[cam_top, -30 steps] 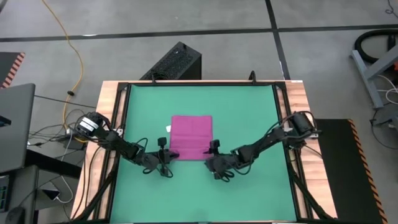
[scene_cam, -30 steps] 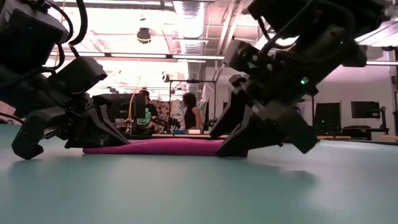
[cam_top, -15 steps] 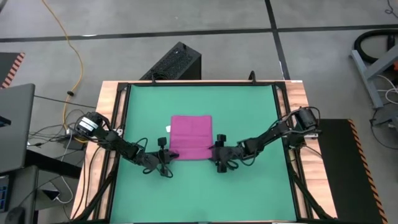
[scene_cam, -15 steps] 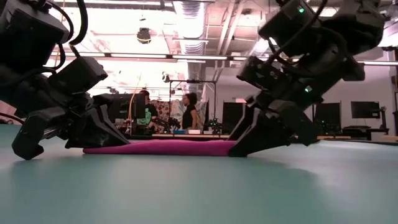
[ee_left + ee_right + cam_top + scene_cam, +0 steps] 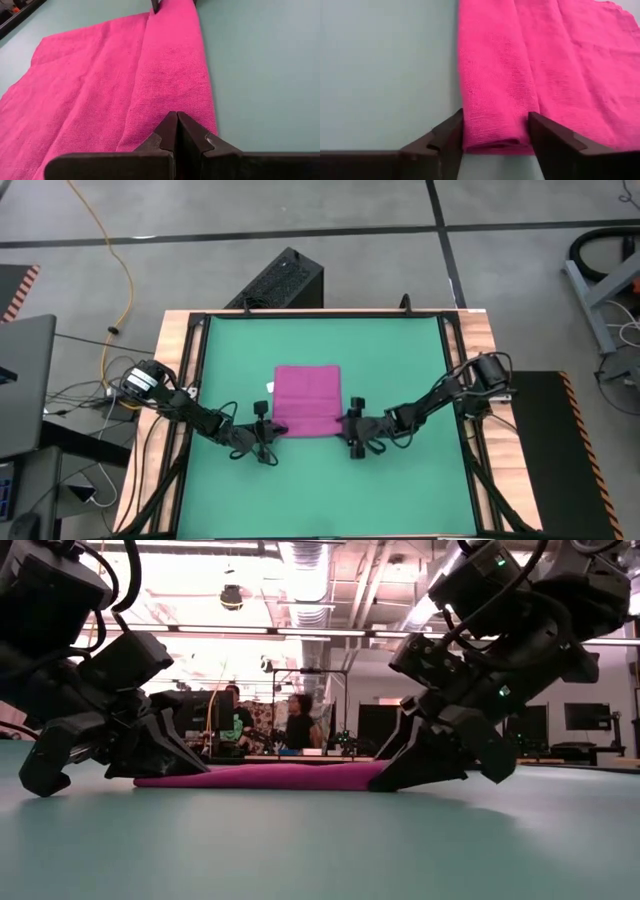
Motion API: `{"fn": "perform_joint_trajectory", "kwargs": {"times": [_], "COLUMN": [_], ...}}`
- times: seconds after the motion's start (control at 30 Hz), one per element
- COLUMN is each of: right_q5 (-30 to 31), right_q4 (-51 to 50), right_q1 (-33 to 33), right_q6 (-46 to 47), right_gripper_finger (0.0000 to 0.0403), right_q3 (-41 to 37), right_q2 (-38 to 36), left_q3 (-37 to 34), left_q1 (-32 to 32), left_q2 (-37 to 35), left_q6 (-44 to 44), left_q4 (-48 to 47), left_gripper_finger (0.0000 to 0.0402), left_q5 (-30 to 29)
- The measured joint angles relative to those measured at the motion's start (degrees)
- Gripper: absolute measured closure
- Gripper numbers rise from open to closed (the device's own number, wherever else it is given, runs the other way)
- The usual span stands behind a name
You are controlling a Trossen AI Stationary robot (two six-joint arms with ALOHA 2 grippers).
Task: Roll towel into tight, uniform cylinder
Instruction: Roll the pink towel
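The magenta-pink towel (image 5: pixel 306 400) lies flat on the green mat (image 5: pixel 400 360), with its near edge folded over into a narrow strip (image 5: pixel 305 425). Its white tag (image 5: pixel 270 387) sticks out at the left edge. My left gripper (image 5: pixel 264 430) is shut at the strip's left end (image 5: pixel 170 100). My right gripper (image 5: pixel 354 430) is open at the strip's right end (image 5: pixel 495 100), with one finger on each side of the strip. I cannot tell whether those fingers touch the cloth. My left gripper's shut fingers (image 5: pixel 165 135) meet the left end of the folded near strip (image 5: pixel 165 107), coming low from the table's left and lying along the strip. The fingers hide how much cloth is between them. The towel stays flat on the mat.
The mat's black frame (image 5: pixel 195 380) and the wooden table border (image 5: pixel 480 330) ring the work area. There is bare mat on all sides of the towel. In the low view, people (image 5: pixel 298 720) stand in the room far behind the table.
My right gripper has moved toward the table's far edge, up to the towel's near right corner. It has turned to point toward the table's left and now straddles the end of the folded strip. The towel has not moved.
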Motion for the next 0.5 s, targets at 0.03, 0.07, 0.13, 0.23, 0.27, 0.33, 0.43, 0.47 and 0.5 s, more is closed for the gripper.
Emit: {"fn": "perform_joint_trajectory", "kwargs": {"times": [0.03,0.07,0.13,0.23,0.27,0.33,0.43,0.47,0.5], "right_q5": [0.04,0.06,0.18,0.74,0.87,1.46,3.27,3.42,3.47], "right_q4": [0.45,0.83,1.24,1.28,1.02,0.36,-0.59,-0.77,-0.77], "right_q1": [0.0,0.01,0.24,1.01,1.33,2.17,3.68,4.13,4.47], "right_q6": [0.18,0.35,1.04,2.65,3.26,4.42,7.48,8.81,10.41], "right_gripper_finger": [0.0189,0.0204,0.0237,0.0291,0.0309,0.0343,0.0383,0.0385,0.0385], "right_q3": [0.0,0.22,0.77,1.22,1.22,1.22,1.22,1.22,1.22], "right_q2": [0.53,1.41,2.58,2.74,2.25,1.47,0.9,0.86,0.86], "left_q3": [0.0,0.0,-0.02,-0.06,-0.07,-0.07,-0.22,-0.32,-0.39], "left_q1": [0.0,0.0,0.0,0.0,0.0,0.0,-0.02,-0.2,-0.4], "left_q2": [0.0,0.0,0.0,0.02,-0.07,-0.67,-2.77,-3.85,-5.15], "left_q6": [0.0,0.0,0.0,0.07,0.07,0.09,0.63,0.75,0.85], "left_q4": [0.0,0.0,0.0,0.19,0.18,-0.07,-1.33,-1.79,-2.06], "left_gripper_finger": [0.0401,0.0401,0.0401,0.0401,0.0401,0.0401,0.0401,0.0401,0.0402], "left_q5": [0.0,0.02,0.08,0.49,0.5,0.55,1.0,1.03,0.98]}}
